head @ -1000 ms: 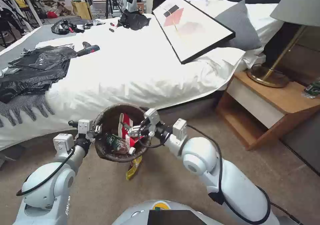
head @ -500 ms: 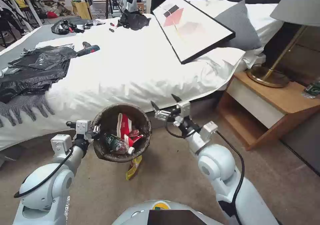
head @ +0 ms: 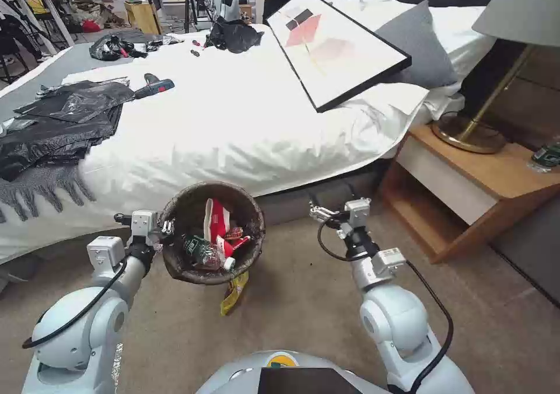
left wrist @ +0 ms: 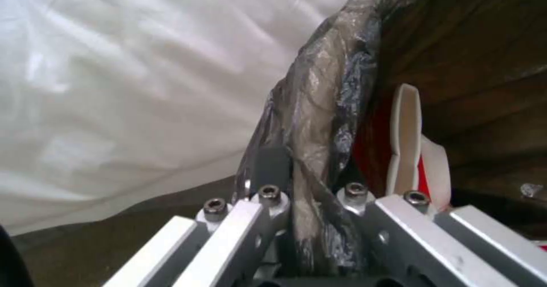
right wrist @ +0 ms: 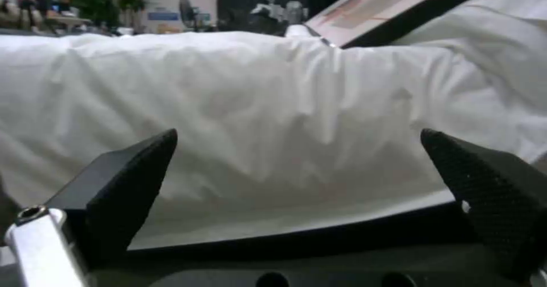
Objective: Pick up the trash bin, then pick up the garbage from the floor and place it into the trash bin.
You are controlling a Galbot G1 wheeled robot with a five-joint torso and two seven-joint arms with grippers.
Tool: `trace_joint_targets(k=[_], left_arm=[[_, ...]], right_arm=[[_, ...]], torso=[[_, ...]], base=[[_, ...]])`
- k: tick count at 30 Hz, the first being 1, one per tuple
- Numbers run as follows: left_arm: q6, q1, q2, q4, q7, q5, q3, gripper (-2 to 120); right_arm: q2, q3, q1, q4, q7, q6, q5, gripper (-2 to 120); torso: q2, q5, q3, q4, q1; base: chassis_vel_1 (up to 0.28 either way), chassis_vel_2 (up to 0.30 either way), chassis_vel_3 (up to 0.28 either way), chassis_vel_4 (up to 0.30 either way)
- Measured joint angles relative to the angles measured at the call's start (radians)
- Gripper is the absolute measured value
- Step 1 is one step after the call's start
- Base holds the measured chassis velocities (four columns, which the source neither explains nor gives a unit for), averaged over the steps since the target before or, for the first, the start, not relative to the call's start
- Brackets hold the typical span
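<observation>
Left gripper [head: 168, 227] fingers clamp the trash bin [head: 213, 232] rim at 9 o'clock; bin holds snack packets [head: 219, 222] and a green bottle [head: 202, 251]. Right gripper [head: 319, 203], fingers apart, empty at 3 o'clock. Yellow wrapper [head: 234, 292] remains on the floor.

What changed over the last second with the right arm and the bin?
The right hand left the trash bin, where it reached among the garbage, and swung out to the robot's right, now open and empty near the bed edge. The left hand stayed clamped on the bin's rim; the yellow wrapper remains on the floor.
</observation>
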Motion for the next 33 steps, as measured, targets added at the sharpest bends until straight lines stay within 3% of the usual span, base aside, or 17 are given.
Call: trace_joint_targets(k=[11, 33], left_arm=[[0.000, 0.000, 0.004, 0.002, 0.003, -0.012, -0.006, 3], [0.000, 0.007, 0.006, -0.001, 0.011, -0.012, -0.014, 3]], right_arm=[[0.009, 0.112, -0.101, -0.005, 0.025, 0.082, -0.016, 100], [0.017, 0.134, -0.143, -0.003, 0.024, 0.116, -0.002, 100]], torso=[[0.000, 0.0000, 0.000, -0.0001, 0.000], [0.000, -0.0001, 0.000, 0.0001, 0.000]], base=[[0.000, 0.000, 0.000, 0.000], [0.022, 0.022, 0.024, 0.018]])
